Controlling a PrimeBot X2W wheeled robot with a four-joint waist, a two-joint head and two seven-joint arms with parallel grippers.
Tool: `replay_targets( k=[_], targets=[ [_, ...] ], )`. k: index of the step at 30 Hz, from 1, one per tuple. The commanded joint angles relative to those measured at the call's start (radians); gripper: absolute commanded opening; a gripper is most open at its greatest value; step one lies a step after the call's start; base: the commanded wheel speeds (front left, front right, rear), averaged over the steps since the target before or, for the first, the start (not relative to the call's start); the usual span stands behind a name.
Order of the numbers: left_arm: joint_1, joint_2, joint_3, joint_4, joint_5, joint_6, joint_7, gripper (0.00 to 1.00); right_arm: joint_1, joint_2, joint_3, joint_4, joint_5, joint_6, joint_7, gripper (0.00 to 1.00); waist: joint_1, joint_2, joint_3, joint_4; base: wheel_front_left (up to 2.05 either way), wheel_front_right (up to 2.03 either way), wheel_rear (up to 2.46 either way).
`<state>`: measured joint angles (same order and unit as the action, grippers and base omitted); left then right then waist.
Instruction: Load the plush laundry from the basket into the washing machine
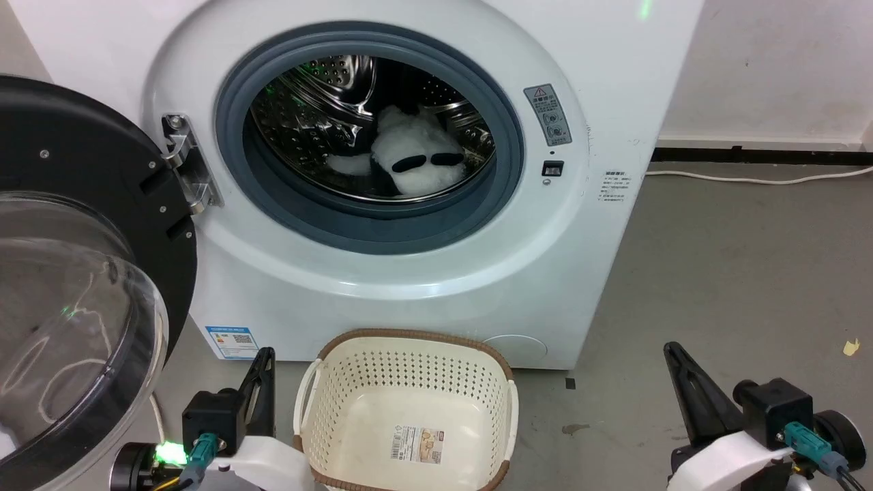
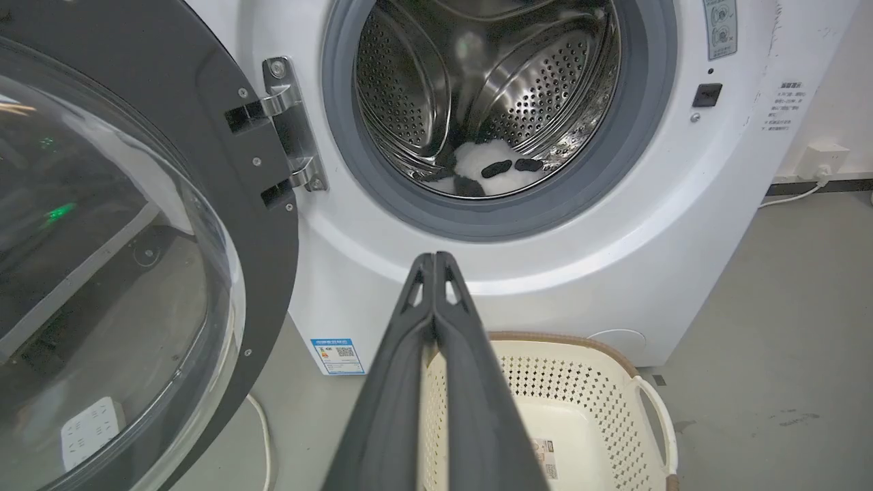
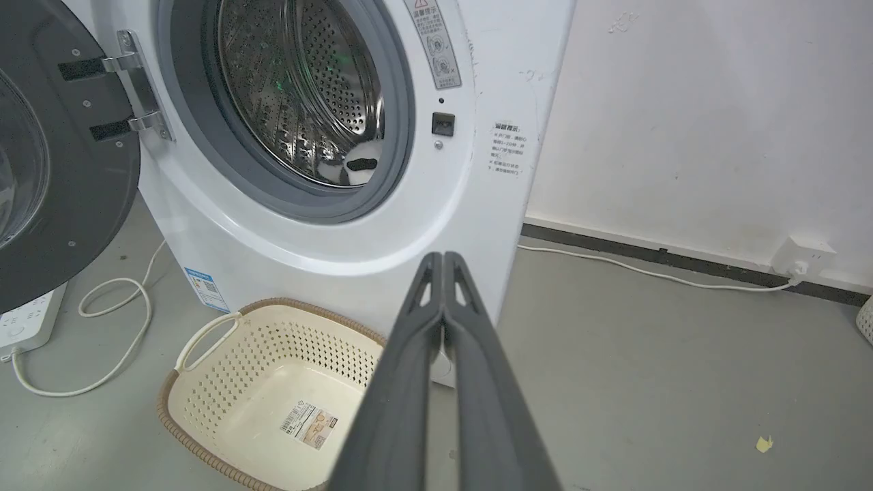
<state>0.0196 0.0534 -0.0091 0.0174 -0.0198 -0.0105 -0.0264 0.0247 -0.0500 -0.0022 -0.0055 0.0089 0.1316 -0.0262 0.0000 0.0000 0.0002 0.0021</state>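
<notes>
The plush (image 1: 416,160) lay inside the washer (image 1: 614,102), low in the drum (image 1: 307,102), its white belly and two dark patches turned toward the opening. It sat behind the grey seal (image 1: 230,136) and did not appear to drape over it. The basket (image 1: 409,337) stood on the floor (image 1: 716,273) just in front of the washer, with nothing in it but the label (image 1: 416,443) stuck to its bottom. The door (image 1: 82,150) hung wide open on the left, its clear bubble facing the robot.

The left gripper (image 1: 266,354) hovered just beside the basket's left rim and the right gripper (image 1: 672,351) hovered well off to the basket's right. Both were low and apart from everything. Each wrist view showed its two fingers pressed together tip to tip, gripping nothing.

Judged from this, the loading itself looked finished: the one item was in the drum and the basket was bare. What remained, if anything, was shutting the door (the task sentence does not ask for it). That would call for the left arm to reach round the door's outer rim and swing it toward the opening. Nothing seemed likely to catch in the seal.
</notes>
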Motion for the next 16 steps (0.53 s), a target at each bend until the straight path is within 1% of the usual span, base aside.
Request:
replay_targets(
  k=[1, 16],
  targets=[
    [-0.017, -0.001, 0.005, -0.008, 0.009, 0.006, 0.008, 0.00, -0.019, 0.000, 0.001, 0.004, -0.005, -0.001, 0.007, 0.00, 0.0000, 0.0000, 0.000, 0.000, 0.00, 0.00, 0.00],
    [-0.020, -0.003, 0.009, -0.017, 0.020, 0.010, 0.026, 0.00, -0.025, 0.000, 0.002, 0.005, -0.009, -0.001, 0.026, 0.00, 0.0000, 0.0000, 0.000, -0.002, 0.00, 0.00, 0.00]
  ],
)
